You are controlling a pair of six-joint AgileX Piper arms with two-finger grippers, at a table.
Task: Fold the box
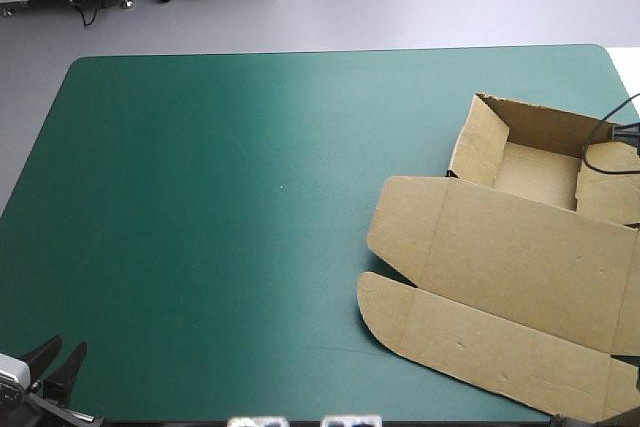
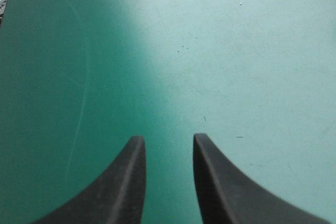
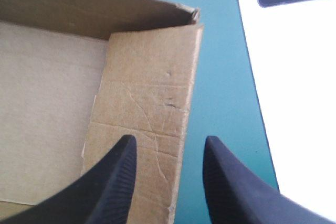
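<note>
High view: your box (image 1: 500, 217), right, is part-folded, walls up, lid (image 1: 530, 267) flat; left gripper (image 2: 168, 138) and right gripper (image 3: 169, 138) hang parted, empty.

The surface (image 1: 200, 197) is free from 6 over 9 to 1 o'clock of its middle, and the left pincer (image 2: 168, 136) has only bare surface ahead. The box (image 1: 520, 277) blocks 2 to 5 o'clock. Its raised walls stand at 2, and one wall edge shows between the fingers of the right pincer (image 3: 169, 139).
</note>
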